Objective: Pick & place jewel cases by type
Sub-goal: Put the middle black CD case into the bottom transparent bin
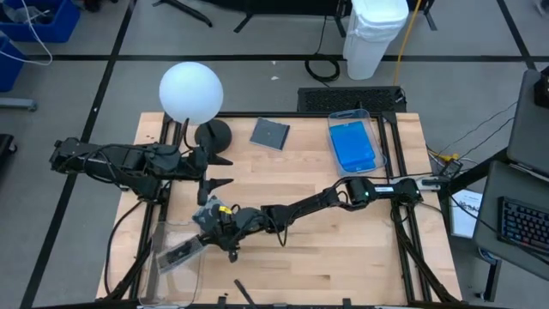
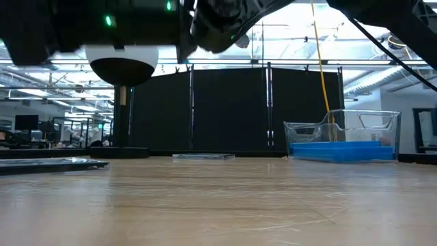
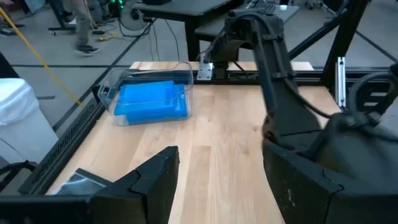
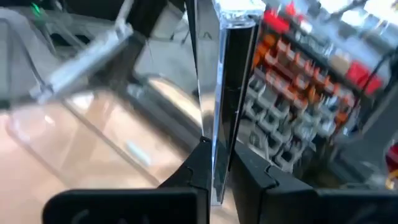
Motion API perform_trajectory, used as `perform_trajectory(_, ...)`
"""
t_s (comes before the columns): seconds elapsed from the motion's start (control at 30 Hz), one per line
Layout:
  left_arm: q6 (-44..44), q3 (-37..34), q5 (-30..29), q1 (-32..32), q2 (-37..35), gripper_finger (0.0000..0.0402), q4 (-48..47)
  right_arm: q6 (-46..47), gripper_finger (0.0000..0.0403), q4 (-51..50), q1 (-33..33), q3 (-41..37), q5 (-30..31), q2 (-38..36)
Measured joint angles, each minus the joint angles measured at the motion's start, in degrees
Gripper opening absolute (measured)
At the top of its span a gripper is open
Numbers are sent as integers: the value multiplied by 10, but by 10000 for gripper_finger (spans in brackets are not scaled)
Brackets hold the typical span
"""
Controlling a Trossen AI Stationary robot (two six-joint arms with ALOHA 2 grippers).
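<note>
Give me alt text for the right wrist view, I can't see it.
The right gripper pinches a dark jewel case edge-on between its fingers, the case standing upright above them. Behind it lies a clear plastic bin on the wooden table, blurred.

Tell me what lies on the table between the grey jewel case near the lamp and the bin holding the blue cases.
Nothing: in the high view, bare wood separates the grey jewel case from the clear bin of blue cases.

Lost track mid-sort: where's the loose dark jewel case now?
In the high view, the dark jewel case lies flat at the table's far edge, between the lamp base and the bin of blue cases.
</note>
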Motion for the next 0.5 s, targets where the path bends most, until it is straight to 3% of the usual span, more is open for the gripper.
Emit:
perform_trajectory(0.23, 0, 0, -9, 0, 0, 237, 0, 17, 30, -10, -16, -8, 1, 0)
perform_trajectory(0.5, -1, 0, -14, 0, 0, 237, -1, 47, 126, 4, -15, -8, 0, 0)
